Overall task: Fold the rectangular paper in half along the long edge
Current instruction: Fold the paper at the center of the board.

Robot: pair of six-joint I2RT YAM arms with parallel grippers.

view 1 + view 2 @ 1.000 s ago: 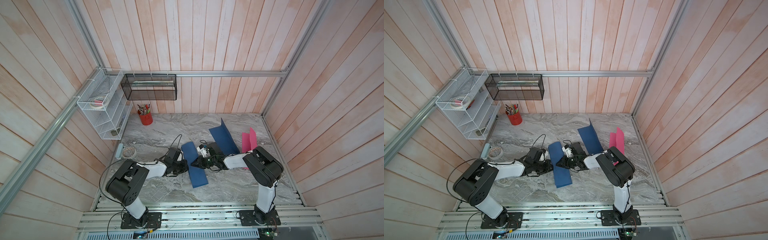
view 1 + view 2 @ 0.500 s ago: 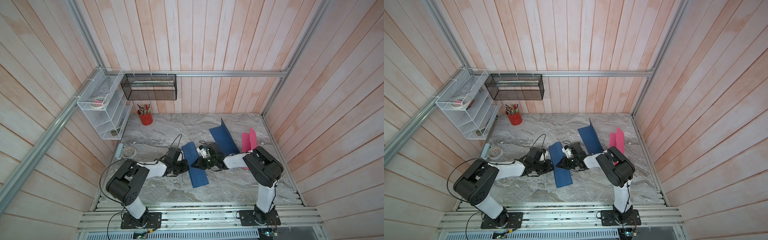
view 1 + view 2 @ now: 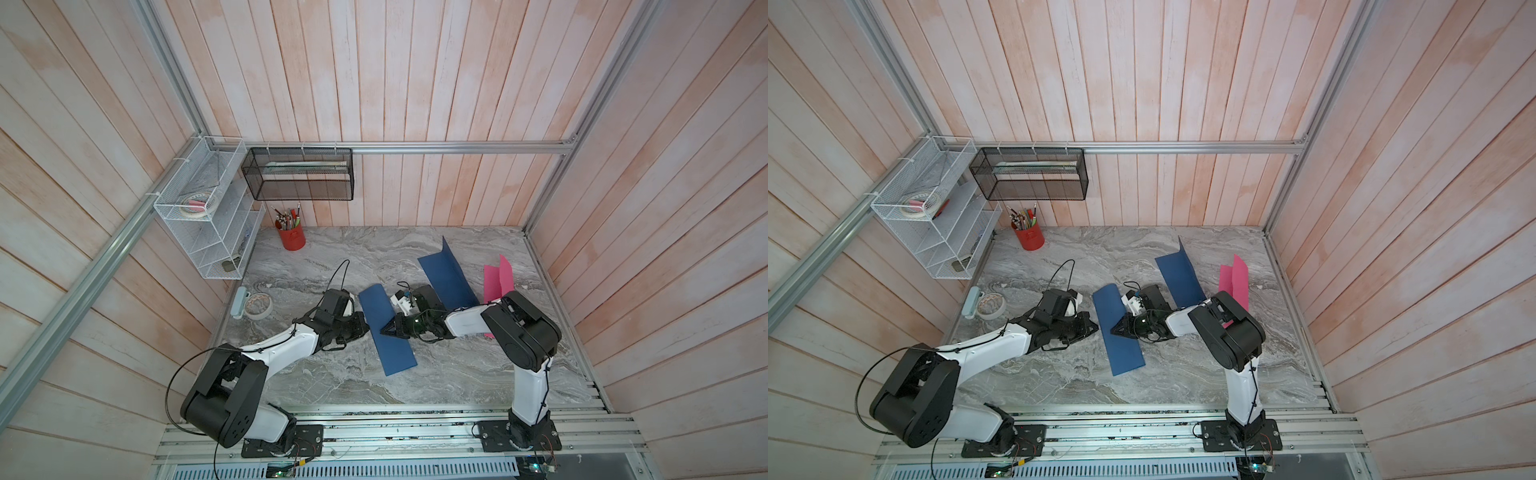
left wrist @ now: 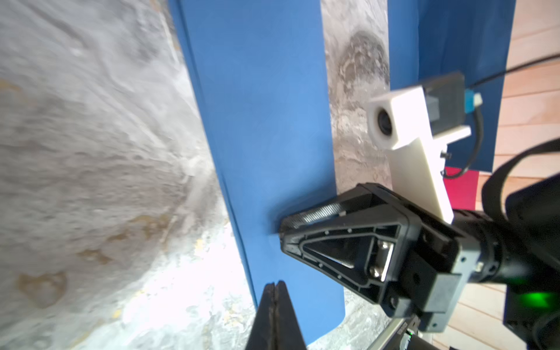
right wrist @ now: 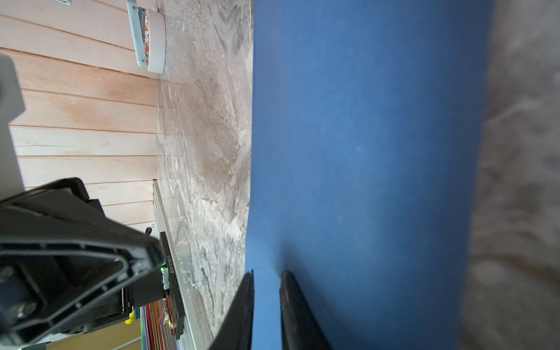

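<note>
A blue paper (image 3: 388, 336) (image 3: 1121, 340), folded to a long narrow strip, lies flat mid-table. My left gripper (image 3: 366, 328) (image 3: 1096, 326) is shut and empty, its tip (image 4: 275, 283) low over the paper's (image 4: 266, 121) left long edge. My right gripper (image 3: 384, 331) (image 3: 1114, 331) comes in from the right and lies low across the strip, its tips resting on the top layer. In the right wrist view its jaws (image 5: 266, 272) stand a narrow gap apart, with only the paper (image 5: 363, 151) showing behind them and nothing held between.
Behind the right arm a second blue sheet (image 3: 446, 274) stands half folded, and a pink sheet (image 3: 496, 278) stands by the right wall. A red pencil cup (image 3: 291, 239), a tape roll (image 3: 257, 305), a white wire shelf (image 3: 208, 232) and a black mesh basket (image 3: 299, 174) are at the back left.
</note>
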